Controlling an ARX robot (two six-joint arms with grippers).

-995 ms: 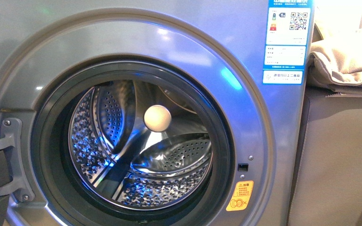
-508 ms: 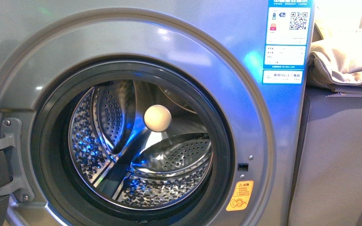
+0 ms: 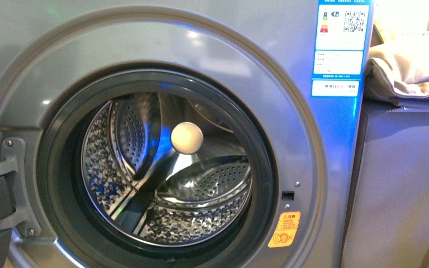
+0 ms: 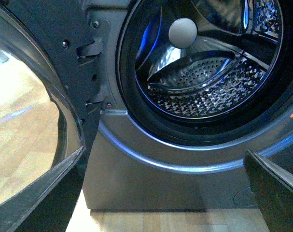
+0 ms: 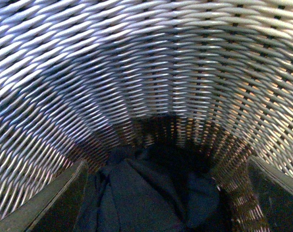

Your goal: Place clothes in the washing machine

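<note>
Navy clothes (image 5: 151, 198) look soft, limp and light, bunched in basket (image 5: 136, 72) ahead of spread right jaws; best pinch a raised fold.

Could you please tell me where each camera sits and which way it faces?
Front: on the body, facing the washing machine, porthole open; no arm shows.
Left wrist: low, facing the drum and open door; left pincer fingers show.
Right wrist: looking into the wicker basket at the clothes; right pincer fingers show.
Shared: front and left wrist see the drum.

Navy clothes (image 5: 151, 193) lie crumpled in a wicker basket (image 5: 136, 72); the silver washing machine (image 3: 301, 156) stands open.
</note>
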